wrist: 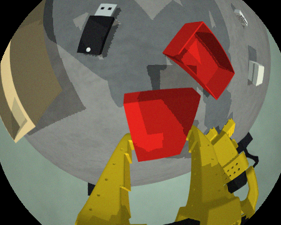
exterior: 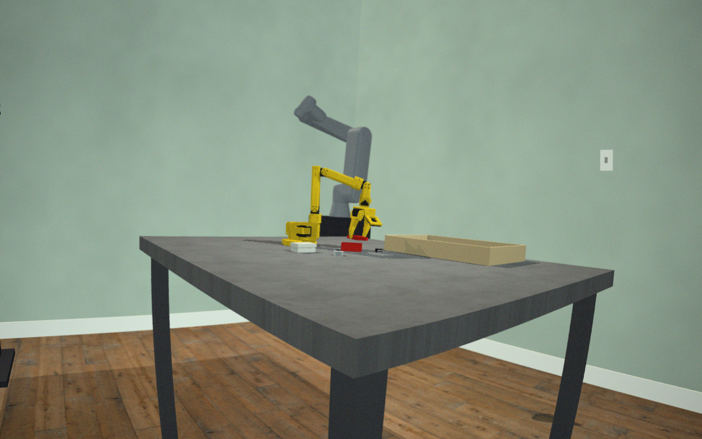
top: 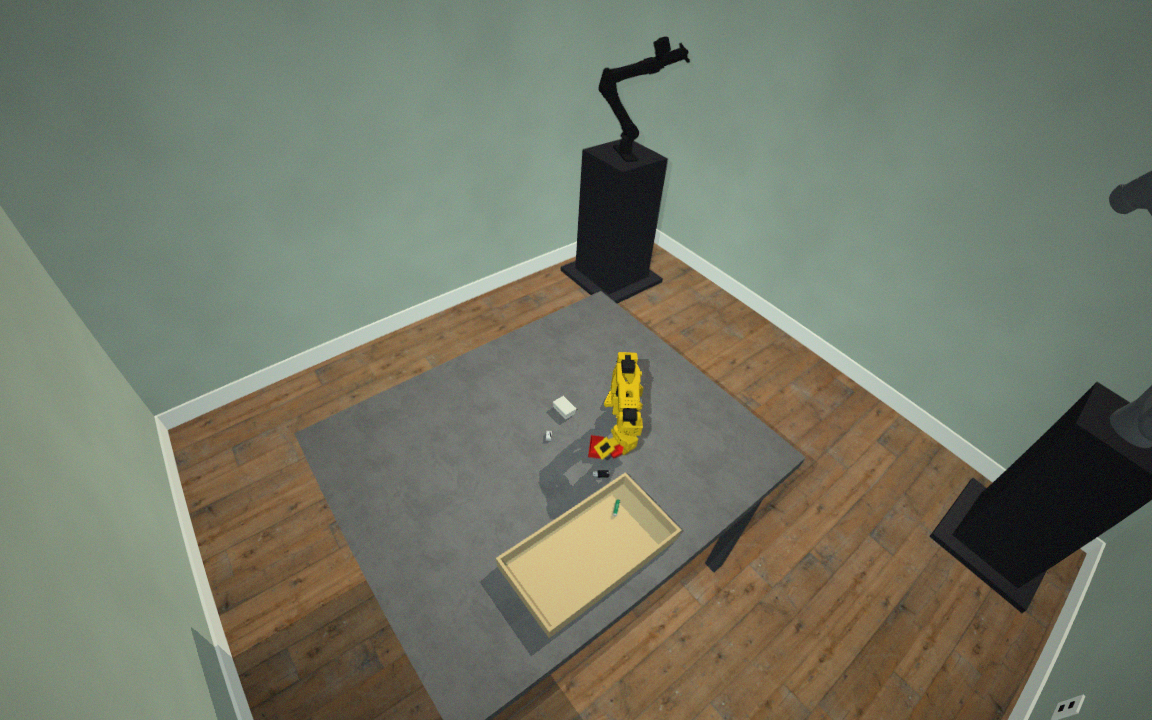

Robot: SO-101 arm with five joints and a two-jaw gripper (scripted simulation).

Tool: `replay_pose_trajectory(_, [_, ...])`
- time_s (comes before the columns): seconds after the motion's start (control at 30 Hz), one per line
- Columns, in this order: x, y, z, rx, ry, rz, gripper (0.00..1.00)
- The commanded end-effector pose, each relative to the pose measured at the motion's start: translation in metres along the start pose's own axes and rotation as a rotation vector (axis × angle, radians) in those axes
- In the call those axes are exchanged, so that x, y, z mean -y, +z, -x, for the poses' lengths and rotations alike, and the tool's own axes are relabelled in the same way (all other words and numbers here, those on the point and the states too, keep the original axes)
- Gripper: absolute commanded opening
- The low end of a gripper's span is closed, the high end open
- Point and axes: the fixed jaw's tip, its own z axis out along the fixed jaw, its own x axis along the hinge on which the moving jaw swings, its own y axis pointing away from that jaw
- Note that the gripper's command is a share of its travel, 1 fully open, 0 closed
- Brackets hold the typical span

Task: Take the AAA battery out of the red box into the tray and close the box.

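My gripper (exterior: 358,235) (wrist: 160,139) is shut on the red lid (top: 618,452) (exterior: 357,238) (wrist: 159,122), one finger at each side. The lid hangs above the table, its flat top towards the wrist camera. The red box base (top: 592,447) (exterior: 351,246) (wrist: 182,39) stands on the table beside it, open side up; no object shows inside it in the wrist view. The green AAA battery (top: 616,507) lies in the tan tray (top: 591,604) (exterior: 440,250) (wrist: 37,59), near its far right end in the top view. No other object shows in the tray there.
A black USB stick (top: 601,473) (exterior: 379,250) (wrist: 97,34) lies between the red base and the tray. A white box (top: 564,407) (exterior: 303,247) (wrist: 257,73) and a small pale object (top: 548,436) (exterior: 337,252) (wrist: 240,17) stand on the base's other side.
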Motion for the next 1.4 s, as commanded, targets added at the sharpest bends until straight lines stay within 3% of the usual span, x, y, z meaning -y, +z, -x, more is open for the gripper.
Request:
replay_pose_trajectory(0.0, [-0.006, -0.021, 0.002, 0.032, 0.001, 0.059, 0.22])
replay_pose_trajectory(0.43, [-0.003, -0.034, 0.0, 0.032, 0.001, 0.059, 0.22])
replay_pose_trajectory(1.37, [-0.003, -0.036, 0.001, 0.032, 0.001, 0.059, 0.22])
